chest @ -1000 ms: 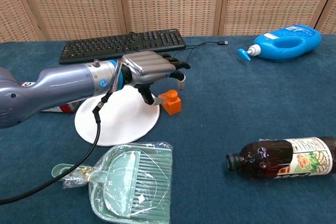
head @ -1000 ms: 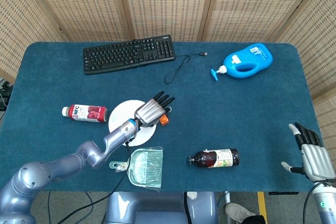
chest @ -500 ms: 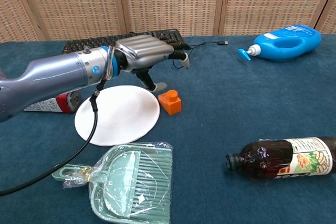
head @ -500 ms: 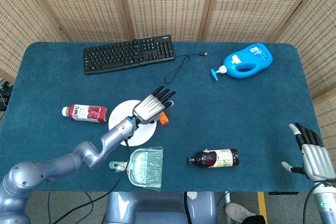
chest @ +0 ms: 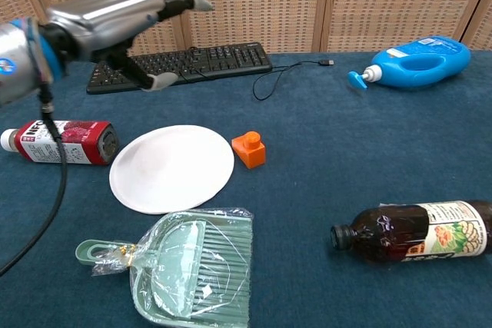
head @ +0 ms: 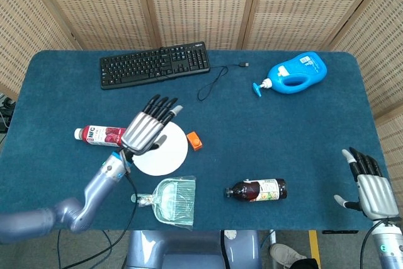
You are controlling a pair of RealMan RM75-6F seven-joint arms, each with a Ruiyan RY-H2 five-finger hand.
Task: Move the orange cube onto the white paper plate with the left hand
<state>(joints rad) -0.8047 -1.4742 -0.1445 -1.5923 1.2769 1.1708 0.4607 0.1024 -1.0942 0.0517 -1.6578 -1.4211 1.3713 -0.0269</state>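
The orange cube [head: 196,140] [chest: 250,149] lies on the blue table, just right of the white paper plate [head: 165,157] [chest: 171,168] and touching its rim or nearly so. My left hand [head: 148,129] [chest: 115,22] hangs high above the plate's left part, open, fingers spread and holding nothing. It is well clear of the cube. My right hand [head: 371,188] rests open near the table's front right corner, seen only in the head view.
A red juice bottle [head: 101,135] lies left of the plate. A green dustpan in plastic wrap [head: 172,201] sits in front of it. A dark bottle [head: 257,189] lies to the right, a keyboard [head: 155,63] and blue detergent jug [head: 292,72] at the back.
My left hand has lifted away from the cube, rising and moving back to the left. The cube stays beside the plate. The right hand has barely moved.
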